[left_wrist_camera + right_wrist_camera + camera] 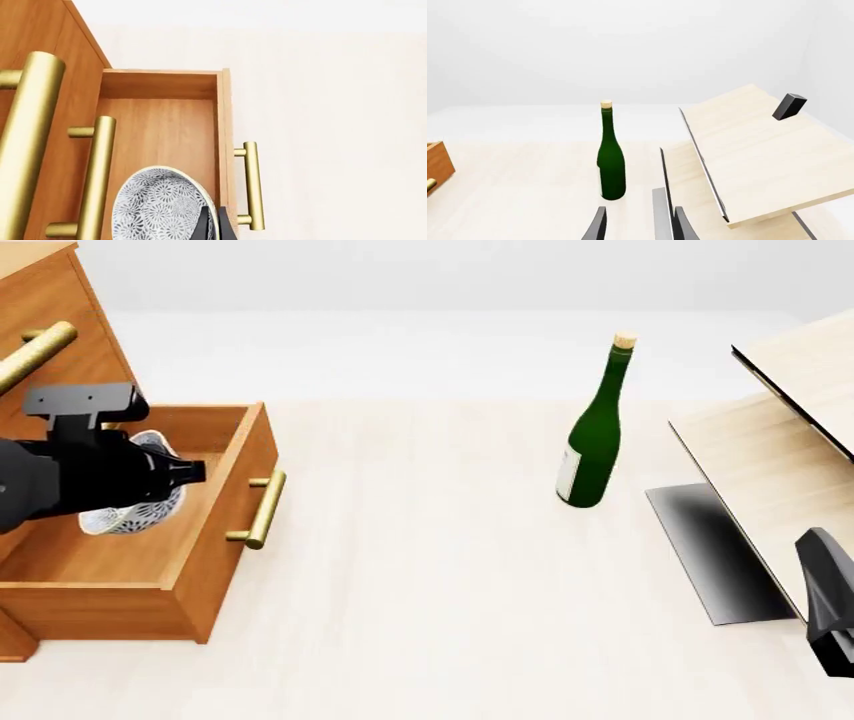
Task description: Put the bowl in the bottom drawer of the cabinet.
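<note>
1. Bowl (131, 510) tilted over the open bottom drawer (200, 570) of the cabinet (54, 310), pinched at its rim by the left gripper (171, 472).
2. Left wrist view: bowl (160, 207) above the drawer floor (163, 130), dark finger (203, 227) on its rim.
3. Right gripper (637, 225) empty, jaws apart, near pale panels (774, 460).
4. Green bottle (594, 430) upright mid-table, well apart from cabinet.
</note>
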Action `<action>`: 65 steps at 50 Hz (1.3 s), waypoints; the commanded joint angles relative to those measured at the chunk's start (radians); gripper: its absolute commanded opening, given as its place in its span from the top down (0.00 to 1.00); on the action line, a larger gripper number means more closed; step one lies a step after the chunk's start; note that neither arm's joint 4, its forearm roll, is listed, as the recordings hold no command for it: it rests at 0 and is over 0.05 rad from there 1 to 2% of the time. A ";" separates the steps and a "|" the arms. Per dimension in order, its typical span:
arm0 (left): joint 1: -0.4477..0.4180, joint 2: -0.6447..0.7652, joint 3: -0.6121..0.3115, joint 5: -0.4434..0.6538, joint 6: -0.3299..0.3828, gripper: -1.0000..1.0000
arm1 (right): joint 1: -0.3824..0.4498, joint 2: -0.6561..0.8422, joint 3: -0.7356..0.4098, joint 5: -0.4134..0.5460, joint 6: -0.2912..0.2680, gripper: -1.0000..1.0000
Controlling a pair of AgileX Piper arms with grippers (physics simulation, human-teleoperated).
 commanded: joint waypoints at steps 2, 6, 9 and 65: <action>0.013 0.012 0.003 -0.005 0.017 1.00 | 0.000 0.000 0.000 0.000 0.000 0.00; 0.015 0.017 -0.002 0.002 0.020 1.00 | 0.000 0.000 0.000 0.000 0.000 0.00; 0.024 0.017 -0.008 0.011 0.031 1.00 | 0.000 0.000 0.000 0.000 0.000 0.00; 0.098 0.138 0.012 -0.097 0.062 1.00 | 0.000 0.000 0.000 0.000 0.000 0.00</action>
